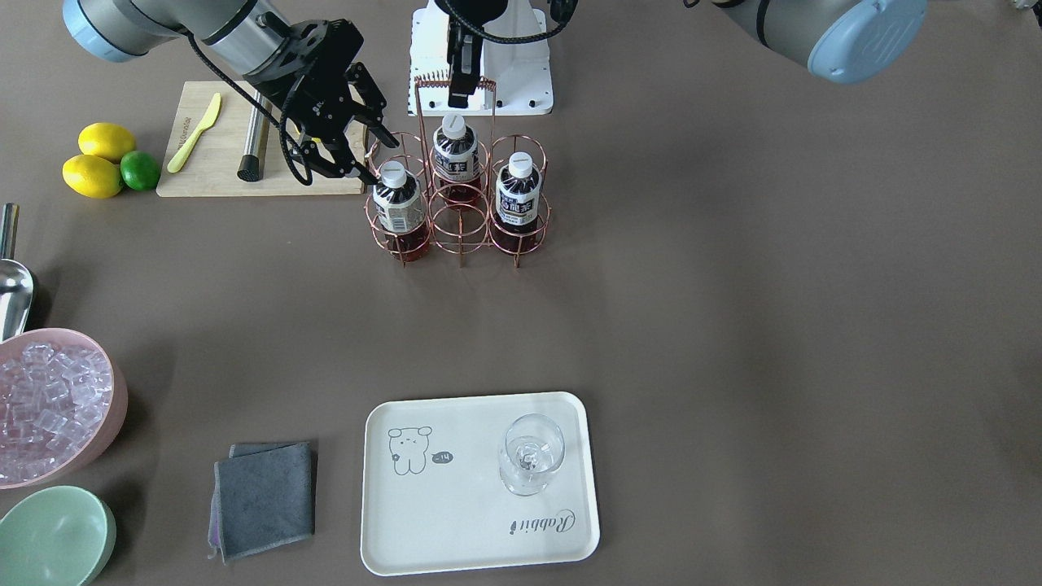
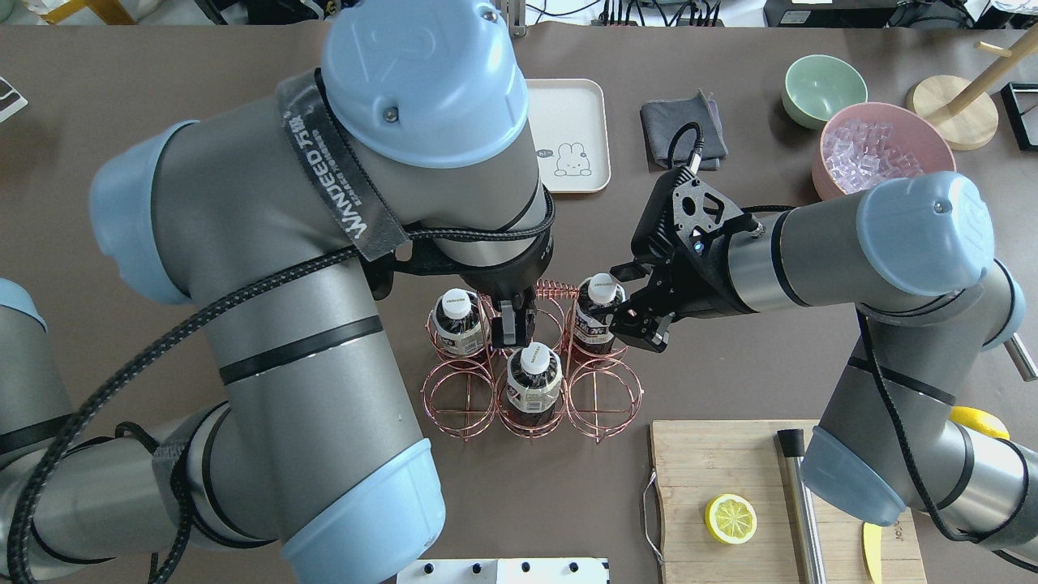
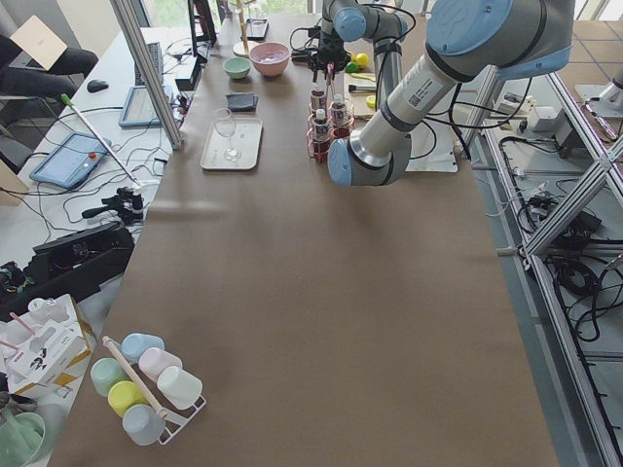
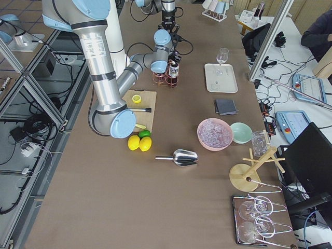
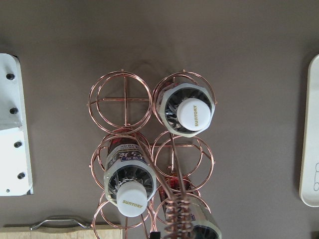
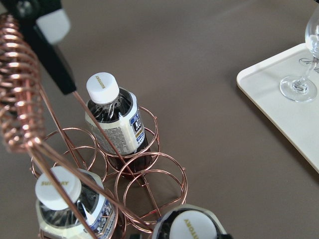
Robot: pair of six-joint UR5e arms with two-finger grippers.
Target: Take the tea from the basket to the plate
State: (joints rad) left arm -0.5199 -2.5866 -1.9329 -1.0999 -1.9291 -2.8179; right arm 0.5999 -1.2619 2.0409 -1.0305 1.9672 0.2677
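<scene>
Copper basket [image 1: 460,207] holds the tea [image 1: 399,207]; our right gripper [image 1: 381,160] gapes empty at its cap; left gripper [image 1: 458,96] at the handle [image 1: 429,80], grip unclear.

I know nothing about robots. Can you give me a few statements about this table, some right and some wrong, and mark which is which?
1. The copper wire basket holds three white-capped bottles of reddish-brown tea. True.
2. The cream rectangular plate already has a bottle on it. False: only a clear stemmed glass stands there.
3. The pink bowl holds lemons. False: it holds ice cubes.
4. The right gripper is open beside the beige-banded bottle. True.
</scene>
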